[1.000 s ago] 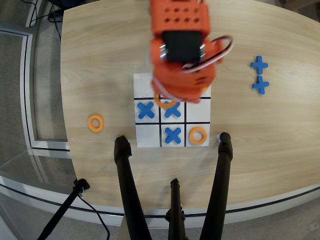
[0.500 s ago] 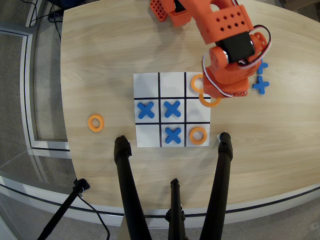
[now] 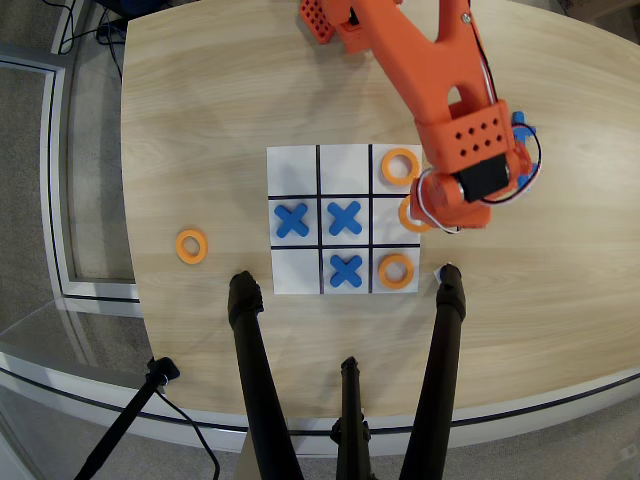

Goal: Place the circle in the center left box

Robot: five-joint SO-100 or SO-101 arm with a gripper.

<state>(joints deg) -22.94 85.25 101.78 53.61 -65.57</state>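
Overhead view: my gripper [image 3: 428,216] hangs over the board's [image 3: 345,158] middle-row right square [image 3: 390,222], an orange ring [image 3: 409,217] peeking out beneath it at that square's right edge. I can't tell whether I'm clenched on it or released.

Circle [image 3: 410,216] at board's [image 3: 343,160] right edge, under end effector [image 3: 432,215].
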